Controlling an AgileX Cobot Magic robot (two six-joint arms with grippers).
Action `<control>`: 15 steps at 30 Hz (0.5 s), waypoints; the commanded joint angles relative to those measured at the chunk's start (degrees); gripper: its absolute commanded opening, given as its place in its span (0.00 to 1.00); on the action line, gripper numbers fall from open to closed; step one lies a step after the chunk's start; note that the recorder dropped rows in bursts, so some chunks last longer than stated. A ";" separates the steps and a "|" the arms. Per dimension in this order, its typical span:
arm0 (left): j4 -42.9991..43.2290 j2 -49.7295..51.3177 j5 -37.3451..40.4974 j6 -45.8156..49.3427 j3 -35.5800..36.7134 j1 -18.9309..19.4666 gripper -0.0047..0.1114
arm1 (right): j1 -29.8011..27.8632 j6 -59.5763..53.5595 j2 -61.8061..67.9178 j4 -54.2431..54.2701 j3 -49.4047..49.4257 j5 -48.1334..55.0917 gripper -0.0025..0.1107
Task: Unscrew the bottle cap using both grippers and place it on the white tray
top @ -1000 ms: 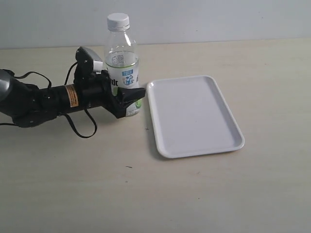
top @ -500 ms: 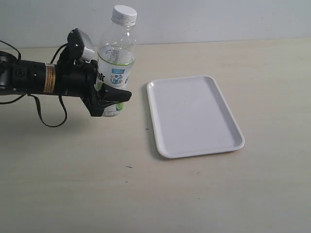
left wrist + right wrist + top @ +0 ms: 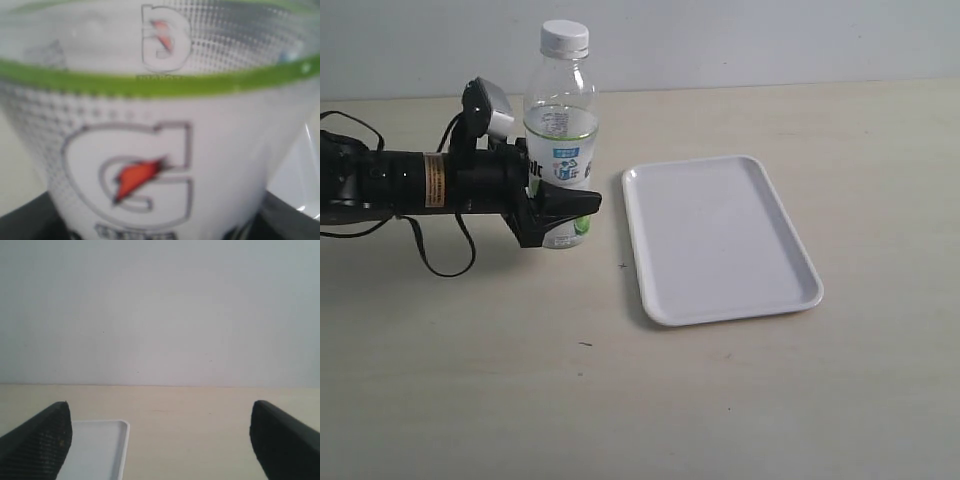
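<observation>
1. Your left gripper [image 3: 570, 205] is clamped round the lower half of the bottle [image 3: 560, 120], holding it upright just left of the white tray [image 3: 720, 240]
2. Bottle's clear plastic, white label with a green band and a blue patch; the left wrist view shows a G logo with an orange bolt
3. The bottle cap [image 3: 565, 37] is white, ribbed, on the neck
4. Your right gripper [image 3: 160, 440] is spread wide, nothing between its fingers, a tray corner in sight beyond

Outlined letter "G" with an orange bolt on the bottle [image 3: 225, 150] label; smaller print unreadable
</observation>
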 commanded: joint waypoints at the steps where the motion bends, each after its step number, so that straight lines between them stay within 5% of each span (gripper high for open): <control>1: -3.03 0.99 -4.39 1.47 -0.28 0.13 0.04 | 0.03 -1.14 -0.37 -2.19 0.28 -0.34 0.82; 8: -2.93 1.11 -4.53 3.87 -0.28 0.13 0.04 | 0.03 2.26 -0.37 -0.52 0.28 -4.19 0.82; 15: -3.25 1.11 -4.53 4.64 -0.28 0.13 0.04 | 0.03 35.87 -0.37 22.43 0.28 -5.30 0.82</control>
